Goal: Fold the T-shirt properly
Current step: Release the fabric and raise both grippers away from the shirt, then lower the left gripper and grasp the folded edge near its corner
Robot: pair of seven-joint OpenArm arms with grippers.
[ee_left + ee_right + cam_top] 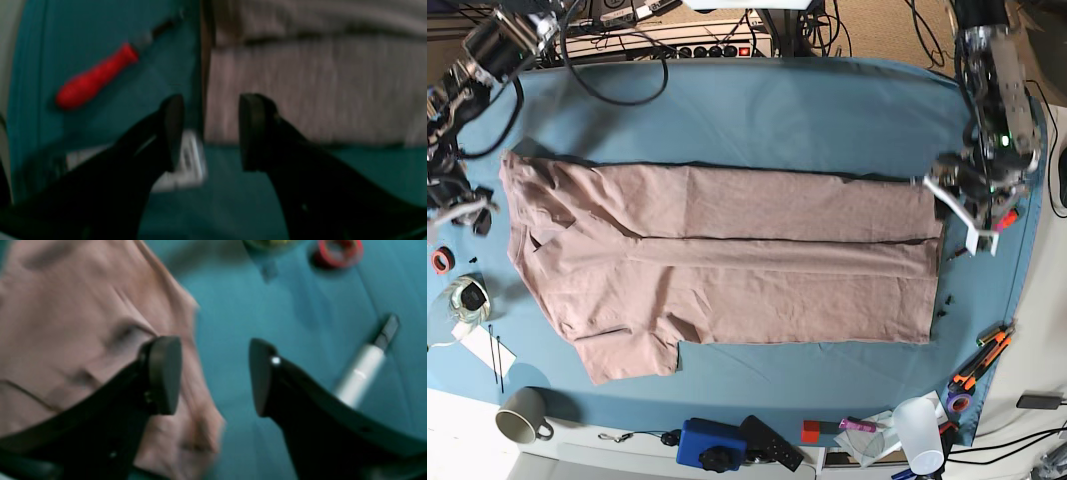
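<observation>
T-shirt point(727, 265): dusty-pink, spread across the middle of the blue table cloth point(757, 110), lengthwise folds running side to side, one sleeve sticking out at the near left corner, collar end toward the base view's left.
Left gripper point(210, 133): jaws part open with nothing between them, hovering over the shirt's edge where pink cloth meets blue; in the base view it sits at the shirt's right end.
Right gripper point(215, 376): jaws also part open and empty, one finger over the pink fabric, the other over bare blue cloth; it sits by the shirt's left end, near the collar.
Red-handled tool point(96, 76): lies on the cloth beside the shirt edge, apart from it, in the left wrist view.
White block point(183, 163): partly hidden behind the left gripper's finger, too blurred to identify.
Silver pen-like object point(365, 366): rests on blue cloth, clear of the shirt.
Red tape roll point(340, 250): near the top edge of the right wrist view.
Mug point(524, 415): at the near left table edge.
White cup point(919, 428): at the near right.
</observation>
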